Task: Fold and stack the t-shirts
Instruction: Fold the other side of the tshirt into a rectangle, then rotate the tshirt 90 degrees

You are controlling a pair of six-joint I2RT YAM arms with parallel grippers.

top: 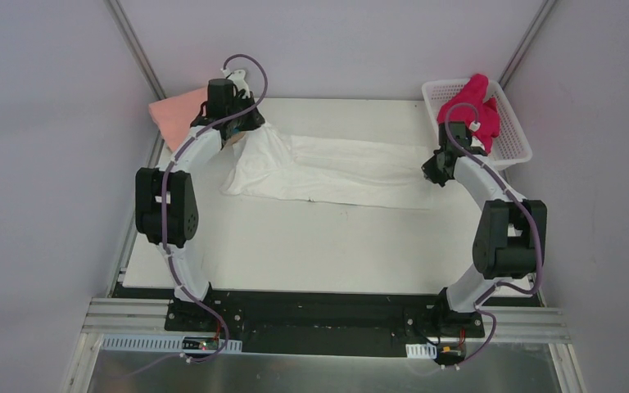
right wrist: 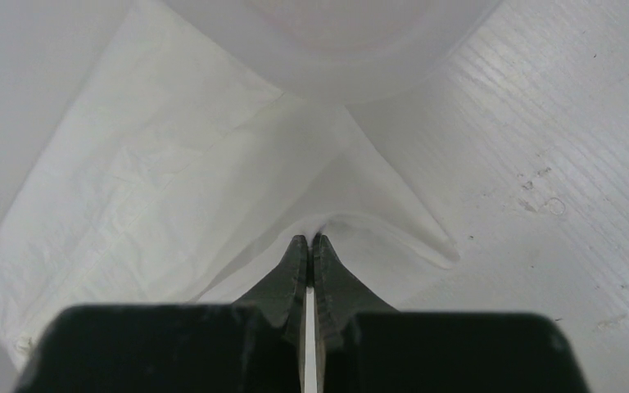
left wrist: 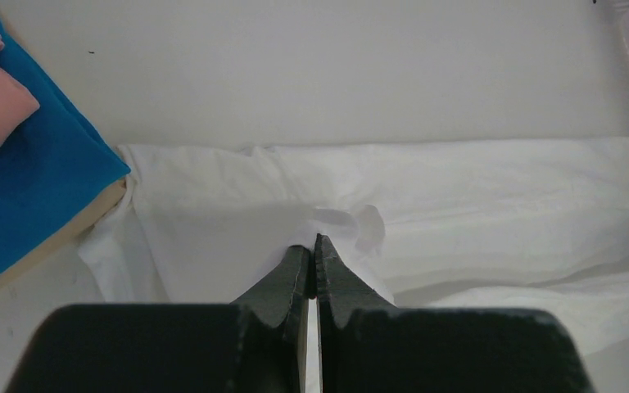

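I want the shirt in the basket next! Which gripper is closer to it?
Right. The right gripper, pinching the white shirt, sits beside the basket; the left gripper is far across the table.

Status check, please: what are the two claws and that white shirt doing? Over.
Both shut: left gripper, right gripper, pinching the white t-shirt at opposite ends. It lies stretched across the table. Folded blue tee crowds its left edge.

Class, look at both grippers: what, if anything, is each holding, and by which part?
Both are shut on the white t-shirt: the left gripper pinches a fold at its left end, the right gripper a fold at its right end.
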